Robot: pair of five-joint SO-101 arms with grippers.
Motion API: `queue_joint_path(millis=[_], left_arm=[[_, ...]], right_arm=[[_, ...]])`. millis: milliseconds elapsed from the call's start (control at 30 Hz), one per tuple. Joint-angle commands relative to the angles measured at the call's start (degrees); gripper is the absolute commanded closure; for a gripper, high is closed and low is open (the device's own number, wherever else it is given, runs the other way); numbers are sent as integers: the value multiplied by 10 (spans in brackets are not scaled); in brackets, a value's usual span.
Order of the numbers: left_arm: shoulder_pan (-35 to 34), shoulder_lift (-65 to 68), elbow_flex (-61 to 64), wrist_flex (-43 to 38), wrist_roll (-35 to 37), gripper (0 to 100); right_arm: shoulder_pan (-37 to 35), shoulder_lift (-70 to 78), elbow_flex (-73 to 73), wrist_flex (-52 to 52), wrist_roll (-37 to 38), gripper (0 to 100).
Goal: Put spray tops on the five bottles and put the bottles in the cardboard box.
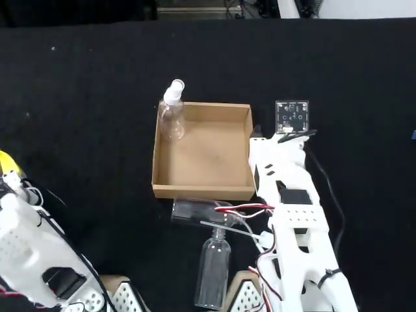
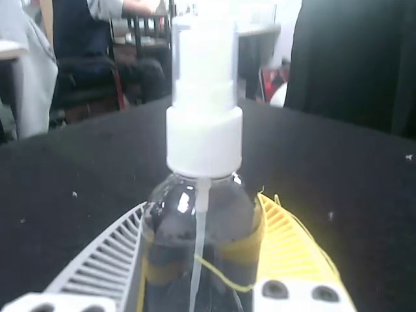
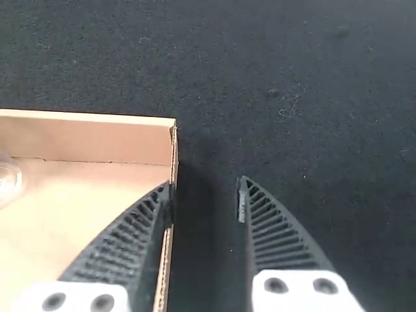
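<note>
My left gripper (image 2: 205, 203) is clamped on a bottle (image 2: 175, 224). Its grey finger is on one side and its yellow finger on the other, both at the bottle's shoulder. The bottle stands upright in that grip, with a white spray top (image 2: 203, 130) on its neck. My left arm (image 1: 29, 250) is at the table's (image 1: 78, 97) near left corner, well apart from the box (image 1: 201, 190).

My right gripper (image 3: 203, 192) is moderately open and holds nothing. It straddles the box's right wall near the far right corner. One finger is over the box floor, close against the wall, though I cannot tell if it touches. The other is over the table outside.

A capped bottle (image 1: 171, 120) stands in the box's far left corner. Two loose bottles lie on the table just before the near wall. One (image 1: 195, 211) lies along the wall, and the other (image 1: 213, 273) points its neck toward it.
</note>
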Motion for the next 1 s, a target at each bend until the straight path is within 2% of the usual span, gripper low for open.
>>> queue_joint_path(millis=[0,100,433,500,667,967], left_arm=[[-2,91,-22,-120,-40,970],[0,120,-30,-125,-98,970],[-7,126,-47,-125,-103,970],[-7,126,-42,-126,-91,970],[-24,125,-33,-127,-1,970],[-20,101,-7,-127,0,970]], right_arm=[[-11,1,-7,-15,1,858],[-11,1,-7,-15,1,858],[-9,5,-4,-31,1,858],[-9,5,-5,-31,1,858],[-9,5,-5,-31,1,858],[-9,5,-5,-31,1,858]])
